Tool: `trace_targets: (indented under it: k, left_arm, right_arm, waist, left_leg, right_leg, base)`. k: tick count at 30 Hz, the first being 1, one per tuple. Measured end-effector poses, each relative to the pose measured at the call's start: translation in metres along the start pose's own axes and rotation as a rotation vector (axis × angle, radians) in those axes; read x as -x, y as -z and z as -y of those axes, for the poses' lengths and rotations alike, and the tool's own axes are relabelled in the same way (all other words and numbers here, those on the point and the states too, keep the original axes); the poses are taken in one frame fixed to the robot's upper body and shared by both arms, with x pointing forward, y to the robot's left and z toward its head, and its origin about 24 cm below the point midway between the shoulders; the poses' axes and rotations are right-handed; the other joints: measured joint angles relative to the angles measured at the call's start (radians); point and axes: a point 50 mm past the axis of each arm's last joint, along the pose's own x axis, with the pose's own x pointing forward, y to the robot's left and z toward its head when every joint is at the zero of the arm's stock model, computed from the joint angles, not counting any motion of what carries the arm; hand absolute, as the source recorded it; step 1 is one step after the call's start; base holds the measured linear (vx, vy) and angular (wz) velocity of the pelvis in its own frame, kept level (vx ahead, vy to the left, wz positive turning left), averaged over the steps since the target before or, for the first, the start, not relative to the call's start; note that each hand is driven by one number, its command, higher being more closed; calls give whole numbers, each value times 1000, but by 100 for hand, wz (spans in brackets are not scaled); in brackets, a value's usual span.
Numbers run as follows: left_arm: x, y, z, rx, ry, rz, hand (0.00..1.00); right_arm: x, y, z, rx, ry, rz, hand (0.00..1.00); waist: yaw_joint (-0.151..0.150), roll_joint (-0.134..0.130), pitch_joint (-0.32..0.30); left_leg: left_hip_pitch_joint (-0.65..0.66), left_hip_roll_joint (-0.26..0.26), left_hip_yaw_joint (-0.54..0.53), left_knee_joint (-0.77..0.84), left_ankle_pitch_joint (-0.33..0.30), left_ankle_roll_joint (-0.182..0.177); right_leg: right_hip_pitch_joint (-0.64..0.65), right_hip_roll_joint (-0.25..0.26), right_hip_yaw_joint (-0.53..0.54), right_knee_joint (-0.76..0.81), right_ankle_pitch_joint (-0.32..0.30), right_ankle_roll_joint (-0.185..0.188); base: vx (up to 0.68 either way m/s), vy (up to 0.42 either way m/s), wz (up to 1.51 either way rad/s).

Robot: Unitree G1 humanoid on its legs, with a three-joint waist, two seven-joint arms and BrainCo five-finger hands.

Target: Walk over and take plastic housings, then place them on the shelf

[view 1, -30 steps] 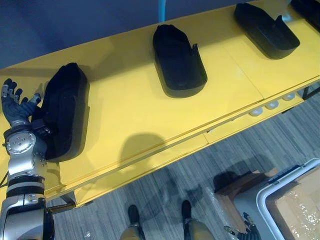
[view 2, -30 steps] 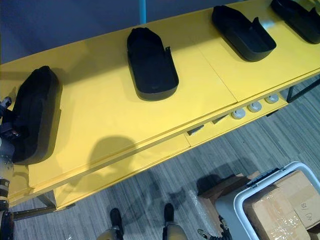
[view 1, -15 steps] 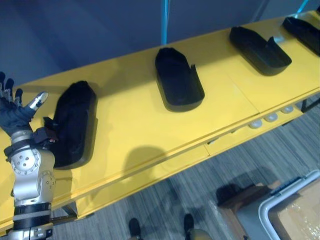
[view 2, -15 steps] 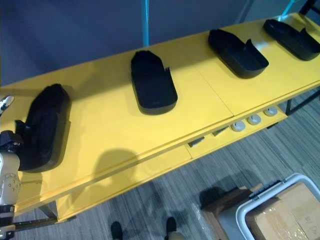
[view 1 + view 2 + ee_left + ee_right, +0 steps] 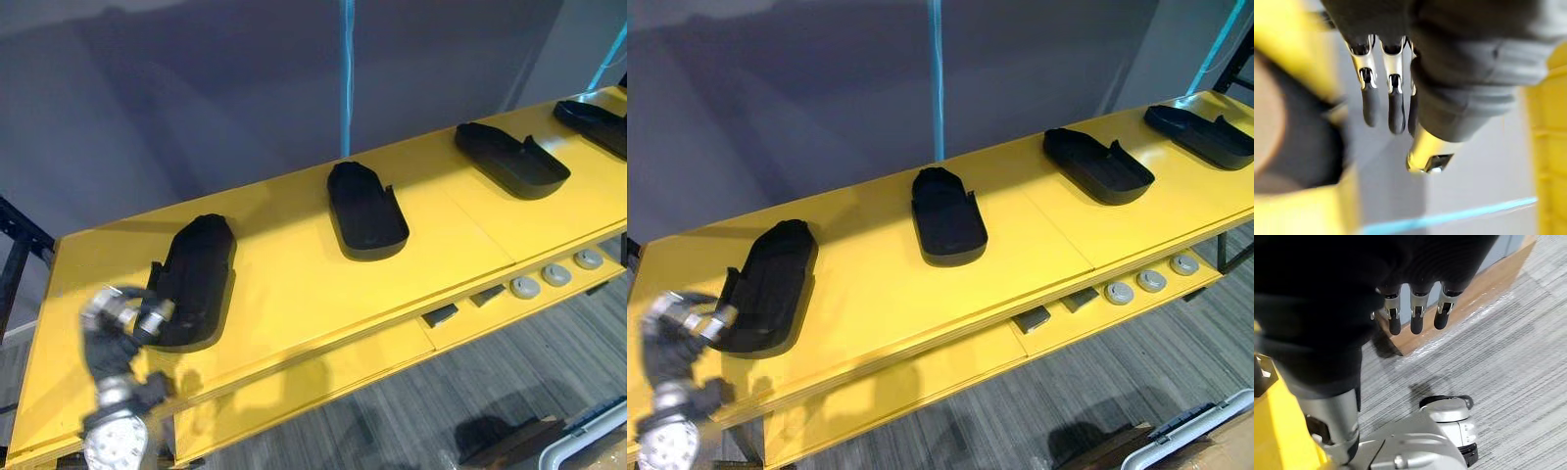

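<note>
Since half a second ago, our left hand [image 5: 116, 328] has drawn back from the side of the leftmost housing [image 5: 196, 279] to just beside its near end, and the camera has lifted. We find its fingers [image 5: 1396, 105] half curled, holding nothing. Four housings [image 5: 365, 209] lie spaced along the yellow shelf [image 5: 294, 294]. We judge this placement finished, further fetching undetermined. Our right wrist view adds the right hand [image 5: 1418, 320], fingers relaxed and empty, above grey floor [image 5: 1498, 372] beside a cardboard box [image 5: 1488, 284].
</note>
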Motion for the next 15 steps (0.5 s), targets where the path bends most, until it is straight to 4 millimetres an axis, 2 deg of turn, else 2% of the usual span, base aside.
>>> trace_targets:
  k: [4, 8, 15]
  left_arm:
    - [9, 8, 14, 40, 92, -52, 100]
    - [12, 11, 15, 63, 132, -81, 100]
    - [7, 18, 25, 100, 185, -109, 100]
  right_arm:
    - [0, -1, 0, 4, -8, 2, 0]
    - [0, -2, -1, 15, -20, 8, 0]
    - [-4, -12, -1, 43, -41, 41, 0]
  waist:
    - [0, -2, 6]
    - [-2, -6, 20]
    - [-1, -13, 45]
  left_leg:
    - [-8, 3, 5, 1, 2, 1]
    - [-1, 4, 27, -1, 2, 1]
    - [-19, 7, 46, -1, 2, 1]
  right_leg:
    - [-4, 5, 9, -14, 15, 0]
    - [-9, 7, 29, -19, 20, 1]
    - [-41, 10, 51, -18, 27, -1]
  base:
    - [-46, 7, -6]
    - [-26, 8, -13]
    - [-7, 4, -9]
